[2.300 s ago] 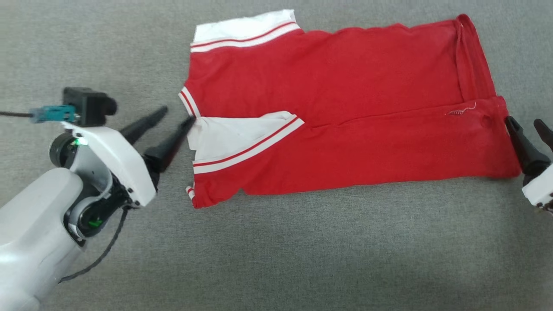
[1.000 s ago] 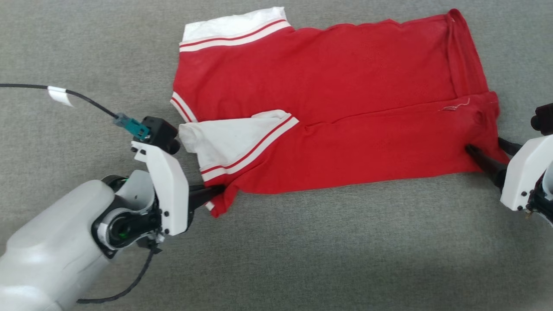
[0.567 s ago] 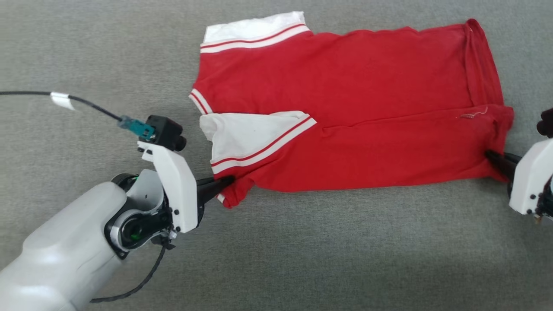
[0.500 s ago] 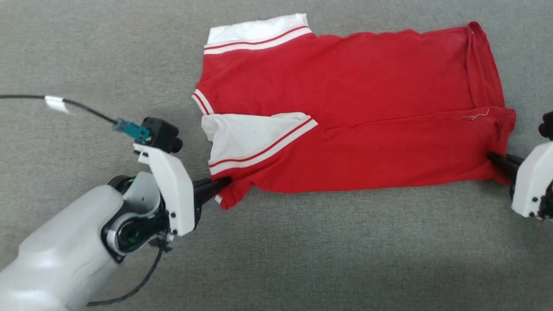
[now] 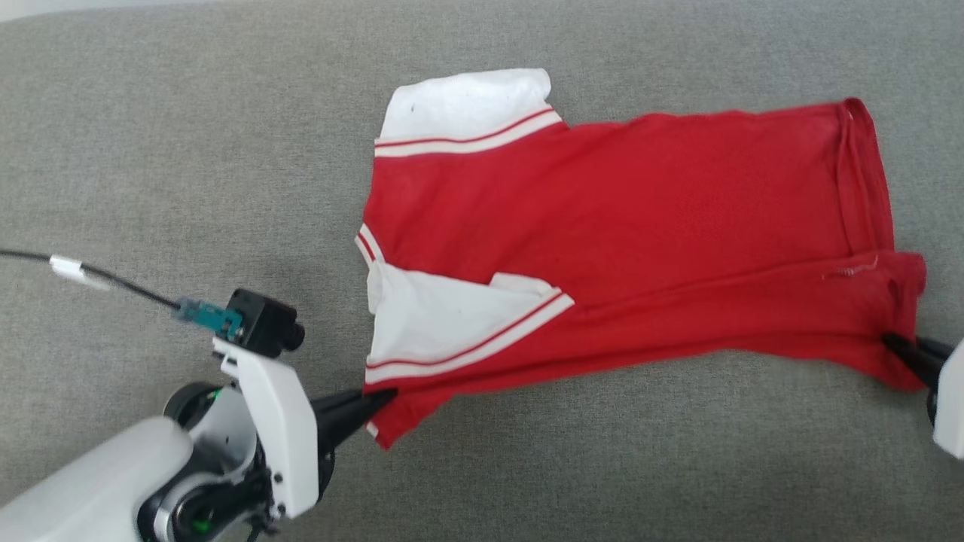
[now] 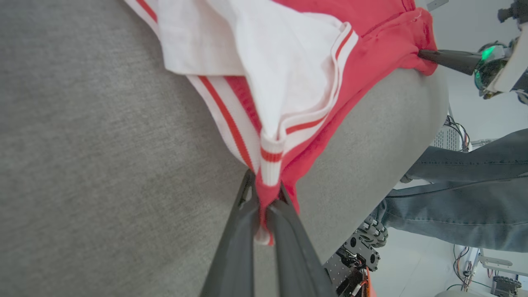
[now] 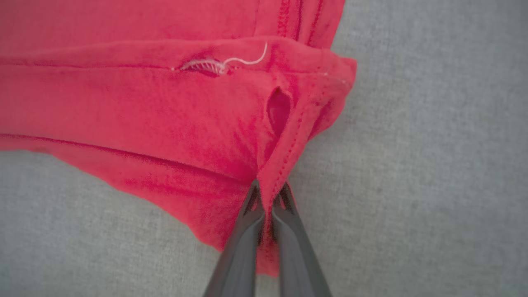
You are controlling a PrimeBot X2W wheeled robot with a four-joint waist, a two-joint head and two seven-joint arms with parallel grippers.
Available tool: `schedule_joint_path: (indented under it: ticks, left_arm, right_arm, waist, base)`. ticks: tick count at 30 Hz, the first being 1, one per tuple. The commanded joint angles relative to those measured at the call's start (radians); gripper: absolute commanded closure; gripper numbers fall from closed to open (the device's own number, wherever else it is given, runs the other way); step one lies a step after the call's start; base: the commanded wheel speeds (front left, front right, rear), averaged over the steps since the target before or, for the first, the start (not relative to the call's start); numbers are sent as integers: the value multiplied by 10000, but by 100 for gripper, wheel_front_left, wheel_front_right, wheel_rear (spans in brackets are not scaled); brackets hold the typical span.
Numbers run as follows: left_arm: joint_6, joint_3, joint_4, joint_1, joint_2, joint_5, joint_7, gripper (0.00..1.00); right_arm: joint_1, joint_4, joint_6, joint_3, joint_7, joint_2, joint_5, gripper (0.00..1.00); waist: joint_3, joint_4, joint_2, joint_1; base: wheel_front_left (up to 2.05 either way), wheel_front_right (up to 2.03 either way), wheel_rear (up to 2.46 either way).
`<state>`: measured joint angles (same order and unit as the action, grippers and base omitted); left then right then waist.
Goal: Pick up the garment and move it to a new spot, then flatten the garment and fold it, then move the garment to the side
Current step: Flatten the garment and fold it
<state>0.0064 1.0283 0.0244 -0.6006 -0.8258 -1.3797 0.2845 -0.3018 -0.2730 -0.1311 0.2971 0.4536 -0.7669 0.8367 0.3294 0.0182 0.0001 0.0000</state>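
Observation:
The garment (image 5: 617, 226), a red shirt with white striped sleeves, lies folded lengthwise on the grey cloth surface (image 5: 188, 150), collar end to the left. My left gripper (image 5: 380, 395) is shut on its near left corner, pinching red cloth and striped trim (image 6: 270, 165). At the near right hem corner my right gripper (image 5: 892, 342) is shut on the garment (image 7: 173, 119), with the stitched hem pinched between the fingertips (image 7: 251, 206). The near edge is stretched between both grippers. The left wrist view also catches the right gripper (image 6: 423, 53) at the far corner.
The grey surface extends widely to the left of and in front of the shirt. A person's legs in blue jeans (image 6: 462, 198) stand beyond the surface's edge in the left wrist view, with equipment and cables (image 6: 363, 251) below.
The right gripper closed on the hem corner. Both grippers now pull the near edge toward me, taut. The head camera shifted, so the shirt sits lower in view.

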Motion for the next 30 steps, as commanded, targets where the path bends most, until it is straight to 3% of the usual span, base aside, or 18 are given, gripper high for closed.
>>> schedule_joint_path:
  ticks: [1, 8, 9, 10, 11, 12, 19, 25, 30]
  left_arm:
    - [155, -42, 291, 271, -186, -71, -133, 100]
    - [653, -93, 1191, 996, -593, -211, -628, 100]
    - [677, -116, 1257, 1071, -612, -231, -714, 100]
    - [743, -143, 1268, 1137, -630, -217, -815, 73]
    - [785, -156, 1239, 1172, -635, -157, -890, 31]
    - [808, -161, 1211, 1191, -627, -92, -962, 0]
    - [1011, -747, 947, 931, -792, -8, -1735, 0]
    - [1054, -1871, -39, 157, -888, 208, -2945, 0]
    - [917, -2660, -1647, -783, -569, 266, -3711, 0]
  right_arm:
    - [429, 140, 7, -164, 126, -84, -8, 100]
    - [1386, 981, 7, -1005, 275, 89, -286, 100]
    - [1420, 1139, 7, -1135, 137, 148, -446, 71]
    - [1440, 1213, 7, -1302, 2, 267, -591, 5]
    - [1480, 1247, 7, -1431, -128, 368, -795, 0]
    - [1512, 1307, 7, -1535, -250, 493, -1013, 0]
    - [1391, 1858, 5, -2358, -1616, 1515, -2415, 0]
    - [904, 2158, 5, -3419, -4692, 3252, -4106, 0]
    - [624, 2123, 5, -3259, -6018, 4372, -4747, 0]
  waist:
    - [-4, -5, -1, 0]
    - [-36, -116, -1, 0]
    - [-33, -134, -1, 0]
    - [-33, -156, -1, 0]
    - [-37, -175, -1, 0]
    - [-44, -192, -1, 0]
    - [42, -516, -1, 0]
    - [264, -1351, -1, 0]
    - [475, -2206, -1, 0]
  base:
    - [0, 0, 0]
    - [0, 0, 0]
    - [0, 0, 0]
    - [0, 0, 0]
    - [0, 0, 0]
    - [0, 0, 0]
    - [0, 0, 0]
    - [0, 0, 0]
    - [0, 0, 0]
